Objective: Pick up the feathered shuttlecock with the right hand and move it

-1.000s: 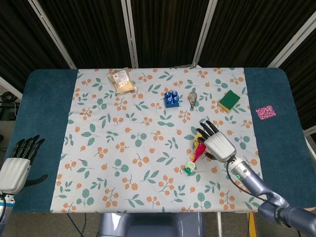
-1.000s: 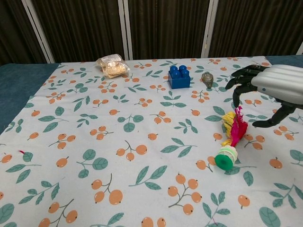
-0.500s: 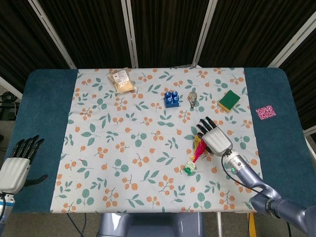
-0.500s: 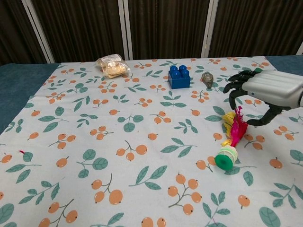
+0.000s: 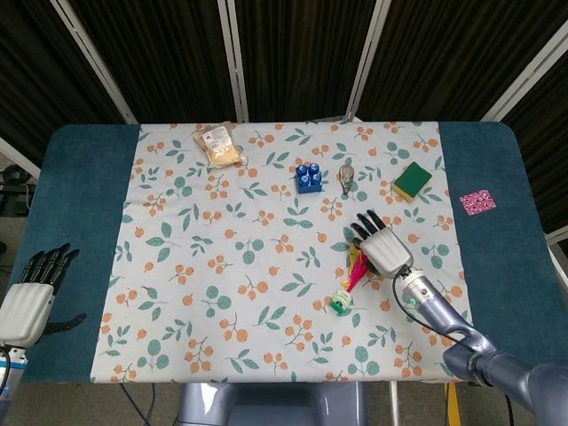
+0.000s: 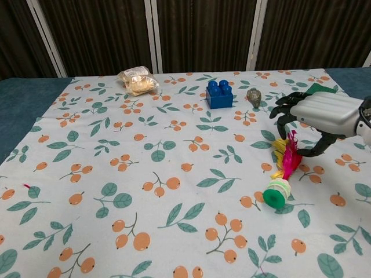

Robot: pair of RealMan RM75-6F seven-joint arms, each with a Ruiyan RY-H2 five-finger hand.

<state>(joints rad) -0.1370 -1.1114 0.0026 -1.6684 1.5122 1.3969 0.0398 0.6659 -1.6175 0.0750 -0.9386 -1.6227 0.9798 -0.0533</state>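
The feathered shuttlecock (image 6: 282,172) lies flat on the cloth, its feathers directly under the spread, empty fingers (image 6: 285,110) of the right hand (image 5: 383,248), its green base (image 5: 341,303) pointing away toward the near edge. The left hand (image 5: 28,295), also open, sits well apart. No containers show.

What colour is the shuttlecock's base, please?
Green, on the shuttlecock; clearest in the chest view.

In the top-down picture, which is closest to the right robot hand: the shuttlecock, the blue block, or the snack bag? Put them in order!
From the right robot hand:
1. Shuttlecock, right beside it.
2. Blue block, farther back.
3. Snack bag, far back left.
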